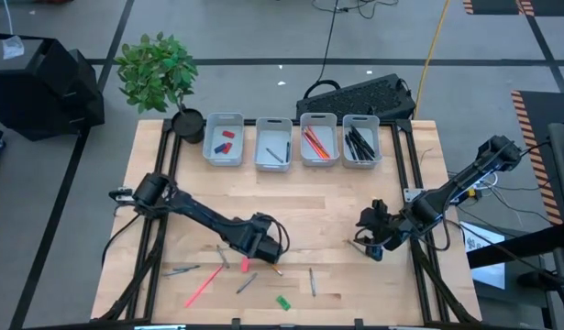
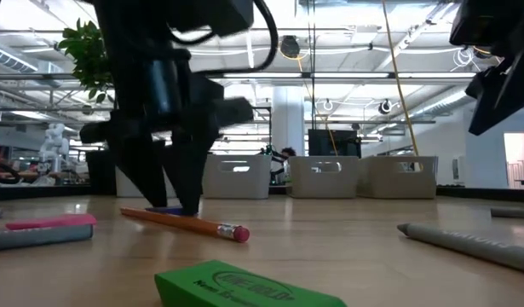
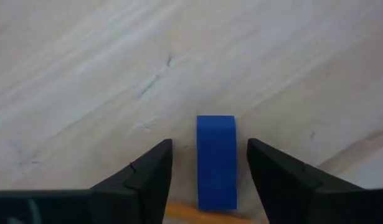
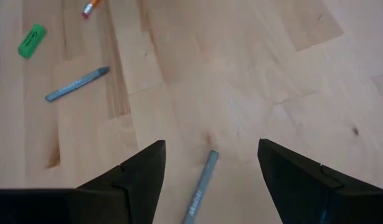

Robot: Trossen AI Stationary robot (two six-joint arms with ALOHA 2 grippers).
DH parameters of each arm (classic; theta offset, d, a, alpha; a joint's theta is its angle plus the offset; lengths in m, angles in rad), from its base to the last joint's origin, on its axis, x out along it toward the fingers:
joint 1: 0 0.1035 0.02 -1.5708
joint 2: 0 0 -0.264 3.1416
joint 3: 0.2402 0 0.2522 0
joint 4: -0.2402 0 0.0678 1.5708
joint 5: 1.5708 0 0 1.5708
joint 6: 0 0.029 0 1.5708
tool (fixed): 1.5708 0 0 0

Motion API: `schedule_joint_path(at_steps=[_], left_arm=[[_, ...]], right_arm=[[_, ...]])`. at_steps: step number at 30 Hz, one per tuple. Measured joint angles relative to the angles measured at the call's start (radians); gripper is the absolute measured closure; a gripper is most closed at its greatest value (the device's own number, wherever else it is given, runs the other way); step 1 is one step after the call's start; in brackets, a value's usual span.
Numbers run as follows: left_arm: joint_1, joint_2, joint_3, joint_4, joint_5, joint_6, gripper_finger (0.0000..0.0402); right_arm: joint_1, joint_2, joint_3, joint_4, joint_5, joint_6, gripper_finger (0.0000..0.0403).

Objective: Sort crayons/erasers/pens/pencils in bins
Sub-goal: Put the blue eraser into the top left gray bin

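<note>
Fingers [image 3: 147,180] of the left gripper [image 3: 210,180] are held apart around a blue eraser [image 3: 216,160] lying on the surface [image 3: 85,74], its long axis aligned with them; the right gripper [image 4: 210,180] is spread open.

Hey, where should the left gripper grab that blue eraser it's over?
Probably across its two long sides, coming straight down. The blue eraser lies flat on the table, already centred in the open left gripper, a finger at each long side.

Green eraser [image 2: 249,288] carries dark printed wording, too blurred to read; no other legible text.
</note>
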Motion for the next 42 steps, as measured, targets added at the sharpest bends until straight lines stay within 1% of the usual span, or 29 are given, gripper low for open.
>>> schedule_joint_path(at_steps=[7,13,16,20,25,28,31,36,38,42], left_arm=[[-0.003,0.027,0.004,0.01,0.007,-0.043,0.0256],[-0.003,0.03,0.002,0.009,0.014,-0.075,0.032],[-0.003,0.03,0.002,0.015,0.014,-0.074,0.034],[-0.002,0.03,0.002,0.014,0.015,-0.063,0.0336],[0.02,-0.01,-0.002,-0.005,0.043,0.009,0.0326],[0.051,-0.054,-0.006,-0.042,0.043,0.075,0.0328],[0.089,-0.106,-0.003,-0.031,0.019,0.186,0.0328],[0.18,-0.206,-0.003,-0.087,-0.024,0.344,0.0325],[0.233,-0.25,-0.003,-0.107,-0.053,0.403,0.0324],[0.361,-0.333,-0.002,-0.147,-0.1,0.506,0.0324]], right_arm=[[0.0,-0.004,-0.001,-0.002,-0.071,-0.009,0.0154],[0.0,-0.004,-0.001,0.0,-0.075,-0.025,0.0154],[0.0,-0.004,-0.001,-0.001,-0.075,-0.028,0.0154],[0.0,-0.004,-0.001,-0.001,-0.074,-0.048,0.0154],[0.0,-0.003,-0.001,-0.001,-0.07,-0.035,0.0154],[-0.004,-0.003,-0.001,-0.001,-0.069,-0.02,0.0154],[-0.022,-0.004,-0.001,-0.005,-0.066,0.003,0.0154],[-0.08,-0.003,-0.001,-0.005,-0.038,0.039,0.0154],[-0.098,-0.003,-0.001,0.007,-0.018,0.041,0.0154],[-0.145,-0.003,-0.001,0.009,-0.015,0.012,0.0154]])
